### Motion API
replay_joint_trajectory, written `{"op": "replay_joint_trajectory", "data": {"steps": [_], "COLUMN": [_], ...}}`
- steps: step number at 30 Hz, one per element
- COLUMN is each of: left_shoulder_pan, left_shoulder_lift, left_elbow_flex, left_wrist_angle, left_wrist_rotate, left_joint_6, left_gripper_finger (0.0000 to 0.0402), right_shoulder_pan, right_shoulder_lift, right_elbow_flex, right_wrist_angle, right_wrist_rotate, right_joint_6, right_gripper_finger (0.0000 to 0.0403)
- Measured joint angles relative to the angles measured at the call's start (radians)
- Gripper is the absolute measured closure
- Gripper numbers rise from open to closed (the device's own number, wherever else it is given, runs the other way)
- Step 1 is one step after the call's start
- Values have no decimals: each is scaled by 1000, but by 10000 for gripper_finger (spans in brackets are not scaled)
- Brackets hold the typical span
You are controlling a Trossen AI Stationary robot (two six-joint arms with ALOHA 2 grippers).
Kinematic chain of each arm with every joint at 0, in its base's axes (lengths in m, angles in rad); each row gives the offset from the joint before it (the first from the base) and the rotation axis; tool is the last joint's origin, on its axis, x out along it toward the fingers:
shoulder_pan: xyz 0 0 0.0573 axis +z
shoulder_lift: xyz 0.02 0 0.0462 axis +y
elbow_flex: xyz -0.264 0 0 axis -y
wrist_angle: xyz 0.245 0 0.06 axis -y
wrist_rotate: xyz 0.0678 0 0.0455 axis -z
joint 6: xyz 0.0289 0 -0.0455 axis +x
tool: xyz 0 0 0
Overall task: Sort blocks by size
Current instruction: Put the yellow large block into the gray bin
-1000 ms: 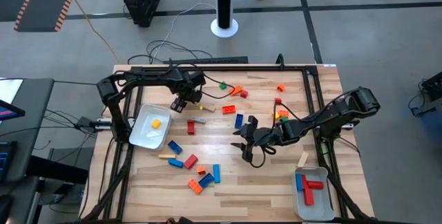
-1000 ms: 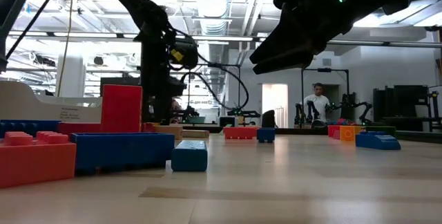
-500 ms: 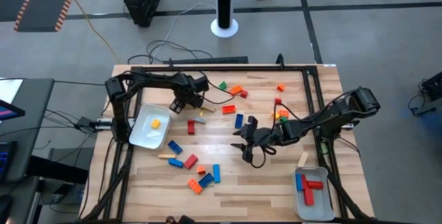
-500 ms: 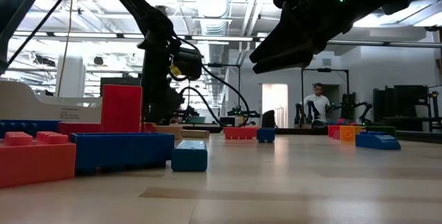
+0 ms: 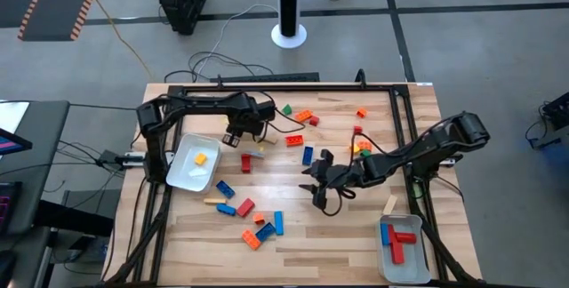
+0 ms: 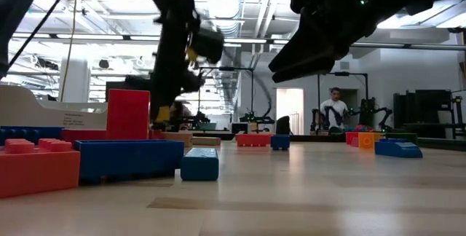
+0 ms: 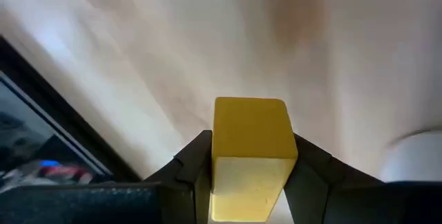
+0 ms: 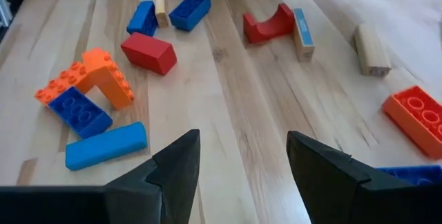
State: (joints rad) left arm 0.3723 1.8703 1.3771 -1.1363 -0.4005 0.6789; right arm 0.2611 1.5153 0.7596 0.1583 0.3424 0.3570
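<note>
Jaws of the left gripper (image 7: 247, 175) clamp a yellow block (image 7: 248, 151) above the table (image 7: 207, 37). High view: left arm bent over the rear-left table, beside the white tray (image 5: 182, 174); right gripper (image 5: 313, 184), jaws apart and empty, reaches mid-table.

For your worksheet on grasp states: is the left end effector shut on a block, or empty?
Shut on a block: the left end effector has both fingers against the yellow block.

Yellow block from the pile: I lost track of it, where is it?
The yellow block sits between the left tool's fingers, above the table's far left, beside the white tray.
</note>
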Motion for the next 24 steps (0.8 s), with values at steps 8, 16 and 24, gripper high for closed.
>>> {"op": "replay_joint_trajectory", "data": {"steps": [8, 16, 24], "left_shoulder_pan": [-90, -152, -301], "left_shoulder_lift": [-239, -487, -659], "left_elbow_flex": [41, -31, -293], "left_wrist_angle": [-96, -132, 185], "left_wrist_rotate": [186, 223, 223], "left_joint_6": [-246, -514, -728], "left_gripper_finger": [277, 277, 277], "right_shoulder_pan": [15, 63, 39], "right_shoulder_lift": [-76, -145, -95], "right_elbow_flex": [-1, 0, 0], "right_wrist_angle": [-53, -42, 7], "right_wrist_rotate": [0, 0, 0], "right_joint_6": [5, -86, -93], "right_gripper_finger": [159, 159, 159]}}
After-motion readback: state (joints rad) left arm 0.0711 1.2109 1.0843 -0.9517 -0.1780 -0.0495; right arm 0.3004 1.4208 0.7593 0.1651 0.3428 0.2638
